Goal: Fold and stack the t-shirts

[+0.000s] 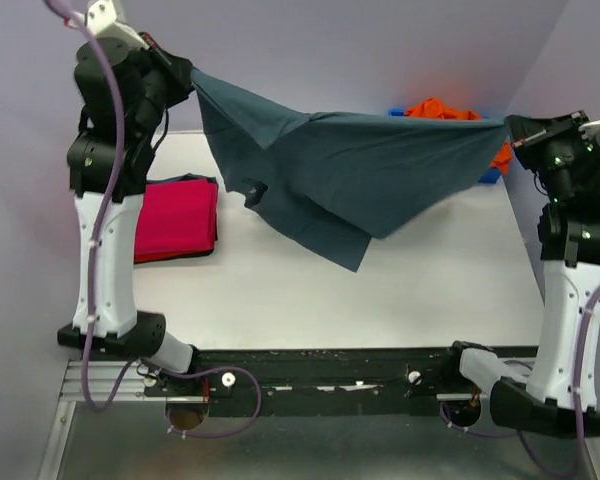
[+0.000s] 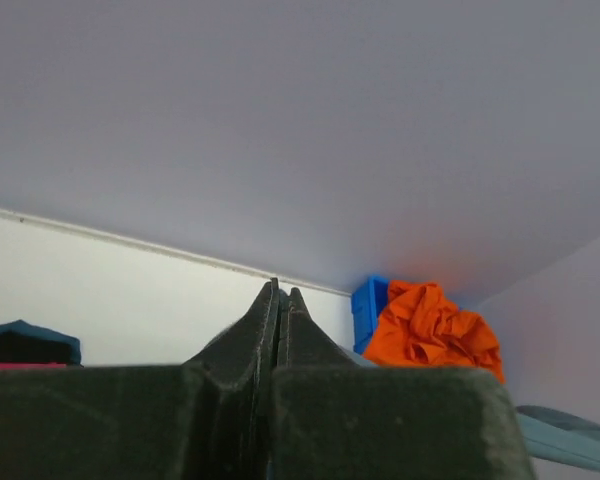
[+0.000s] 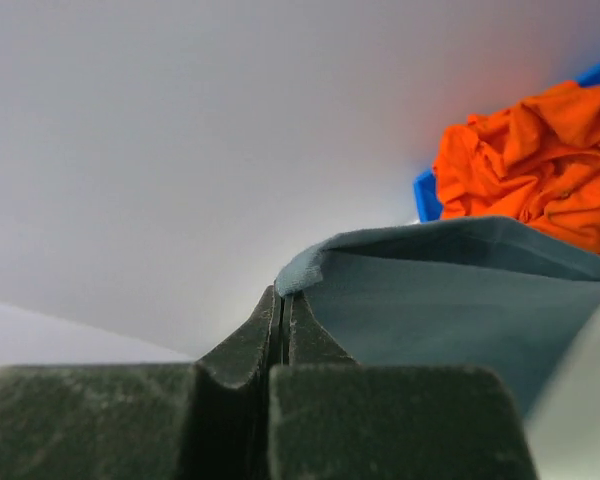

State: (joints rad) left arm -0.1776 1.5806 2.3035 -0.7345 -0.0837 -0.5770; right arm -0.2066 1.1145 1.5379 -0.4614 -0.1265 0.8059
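The slate grey-blue t-shirt hangs stretched in the air between both arms, and its lower folds sag toward the white table. My left gripper is shut on its upper left corner; in the left wrist view the fingertips are pressed together. My right gripper is shut on the right corner, and the hem curls over its closed tips. A folded magenta-red t-shirt lies on the table at the left. A crumpled bright orange t-shirt sits at the back right.
The orange t-shirt rests in a blue plastic bin against the back wall at the right. A dark cloth edge shows along the magenta-red shirt. The black rail with the arm bases runs along the near edge.
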